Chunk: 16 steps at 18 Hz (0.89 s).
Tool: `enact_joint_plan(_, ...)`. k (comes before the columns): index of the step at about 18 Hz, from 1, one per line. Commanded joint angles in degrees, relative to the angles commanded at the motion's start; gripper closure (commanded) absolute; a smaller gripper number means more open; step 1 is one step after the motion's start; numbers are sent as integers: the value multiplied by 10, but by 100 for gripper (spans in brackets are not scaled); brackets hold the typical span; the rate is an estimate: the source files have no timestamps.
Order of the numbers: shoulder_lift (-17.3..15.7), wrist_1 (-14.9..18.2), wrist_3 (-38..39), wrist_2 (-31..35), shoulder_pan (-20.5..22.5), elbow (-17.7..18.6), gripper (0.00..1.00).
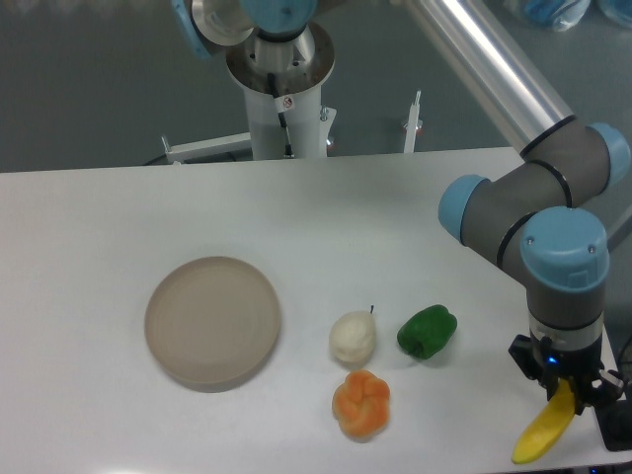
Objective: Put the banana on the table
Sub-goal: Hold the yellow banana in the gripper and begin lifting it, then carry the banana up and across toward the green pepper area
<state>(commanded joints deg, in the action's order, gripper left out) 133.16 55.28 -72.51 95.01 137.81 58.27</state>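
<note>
Banana [542, 436] hangs tilted at lower right of frame, upper end pinched in the gripper [564, 392], lower tip near the table [118, 207] edge, held well above the table. Green pepper [427, 331] lies left, well apart.

Green pepper [427, 332] nearest obstacle, left of pincer [567, 397]

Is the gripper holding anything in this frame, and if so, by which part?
Yes. The gripper holds the banana by its upper end; the rest hangs down and to the left, near the table's front right corner.
</note>
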Motion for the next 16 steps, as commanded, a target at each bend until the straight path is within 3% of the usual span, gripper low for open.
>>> enact_joint_plan(4,-17,3,-17,-1,4,22,71)
enact_joint_plan(13,-121,3,-123,-19,54,170,71)
enact_joint_plan(16,-159,2,-150,-25,68,239,72)
